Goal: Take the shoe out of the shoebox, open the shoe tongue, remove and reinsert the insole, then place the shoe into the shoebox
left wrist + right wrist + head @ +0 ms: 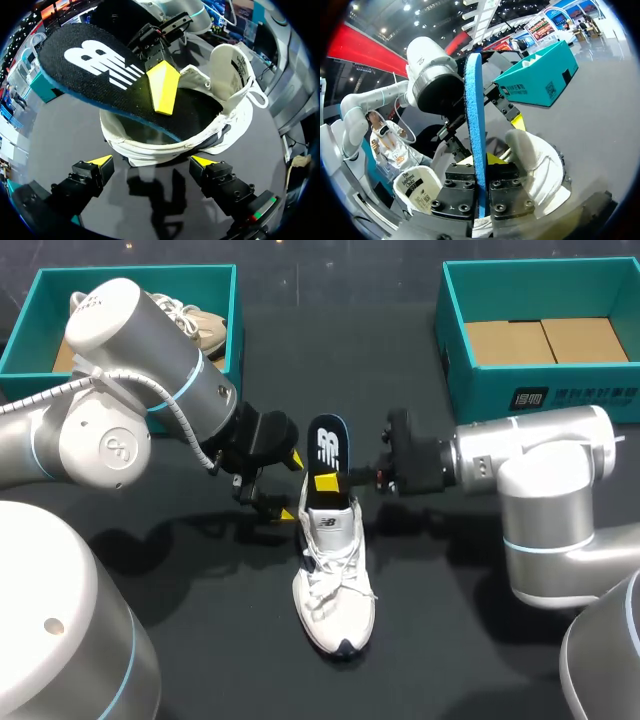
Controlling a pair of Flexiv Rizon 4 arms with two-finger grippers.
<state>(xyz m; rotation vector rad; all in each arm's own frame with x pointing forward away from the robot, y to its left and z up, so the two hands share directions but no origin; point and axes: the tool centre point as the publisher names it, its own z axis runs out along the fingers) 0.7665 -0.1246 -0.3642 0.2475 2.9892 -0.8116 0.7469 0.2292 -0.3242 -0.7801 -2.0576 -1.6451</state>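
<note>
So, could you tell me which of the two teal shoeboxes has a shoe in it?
The far-left shoebox: a beige shoe lies in it. The far-right shoebox shows only brown cardboard inside.

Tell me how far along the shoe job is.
Done: the shoe lies on the table, tongue pulled open. In hand: the right gripper pinches the insole, one end inside the shoe; coming out or going back in, I cannot tell. The left gripper is open, close to the shoe. Left: putting the shoe into a shoebox.
</note>
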